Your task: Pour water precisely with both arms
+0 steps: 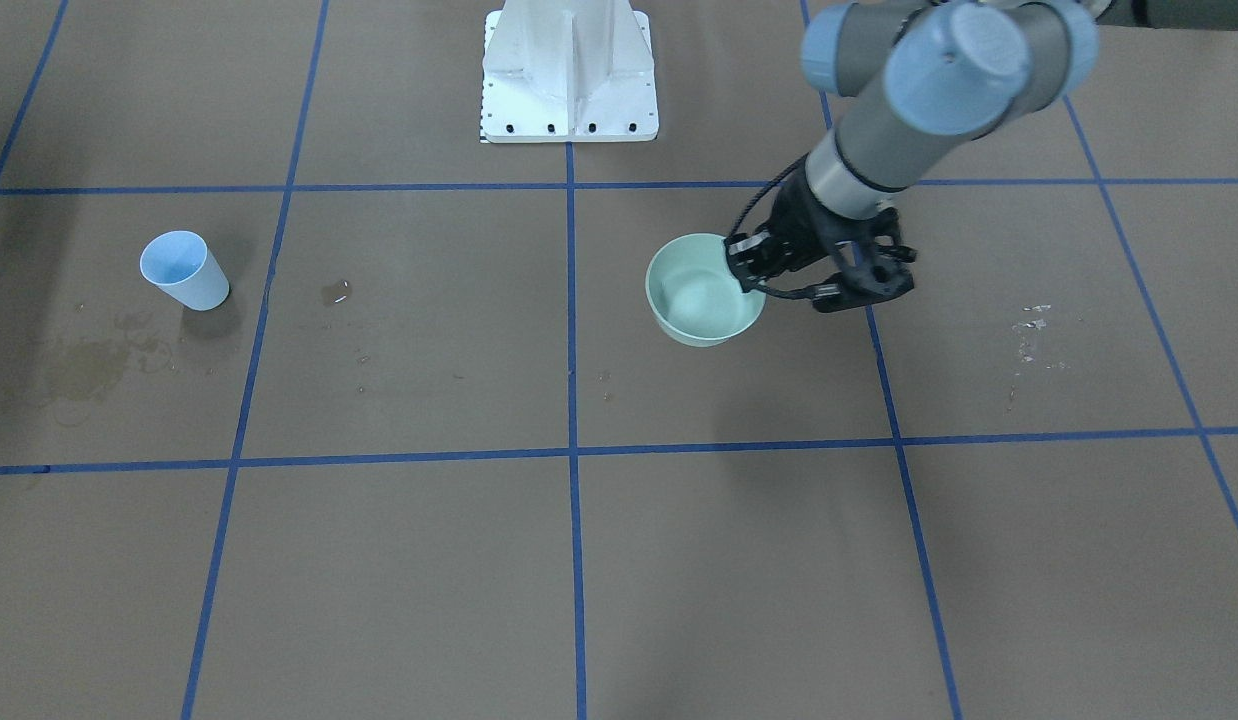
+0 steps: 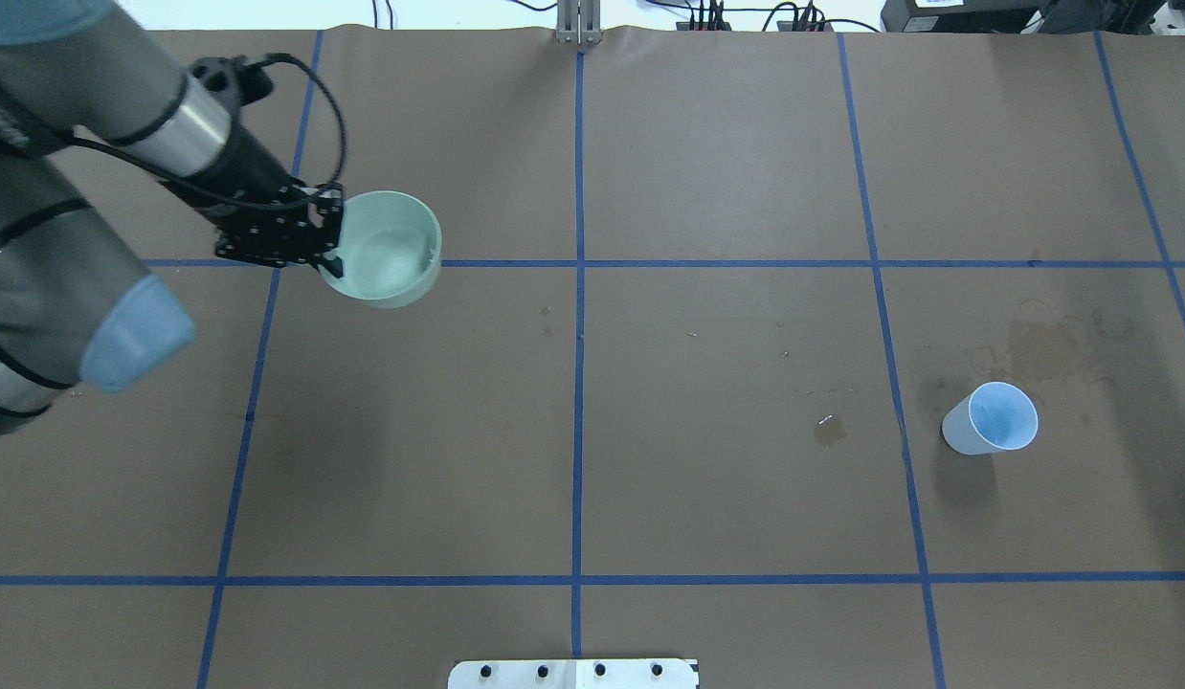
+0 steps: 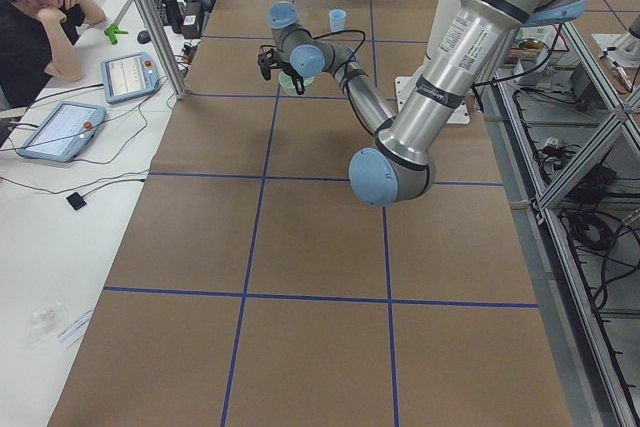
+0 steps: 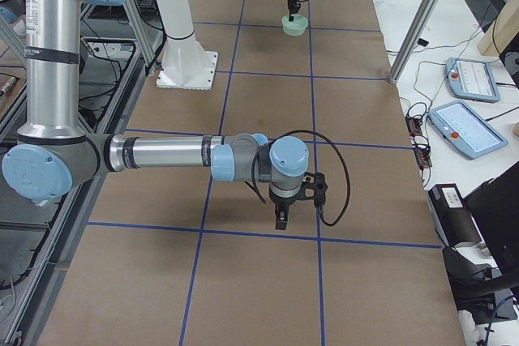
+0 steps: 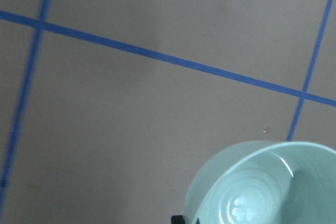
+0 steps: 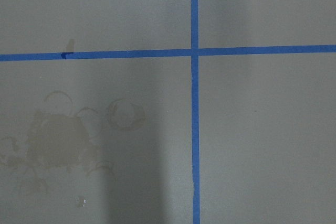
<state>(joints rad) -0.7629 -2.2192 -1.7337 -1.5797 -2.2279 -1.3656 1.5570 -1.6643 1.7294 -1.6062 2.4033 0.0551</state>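
My left gripper [image 1: 751,268] is shut on the near rim of a mint green bowl [image 1: 701,300], which stays level. The bowl also shows in the overhead view [image 2: 391,251] with the left gripper [image 2: 330,244] on its left rim. Water [image 5: 247,205] shows in the bowl as faint ripples and white glints. The bowl hangs well above the table. A light blue cup [image 2: 994,418] stands upright far off on the right side. My right gripper [image 4: 280,218] points down over bare paper, away from the cup; it is open.
A small wet spot [image 2: 829,431] lies left of the cup. Dried ring stains [image 2: 1042,344] mark the paper behind the cup and show in the right wrist view [image 6: 58,140]. The white pedestal [image 1: 569,75] stands at the robot's edge. An operator [image 3: 35,17] sits beside the table.
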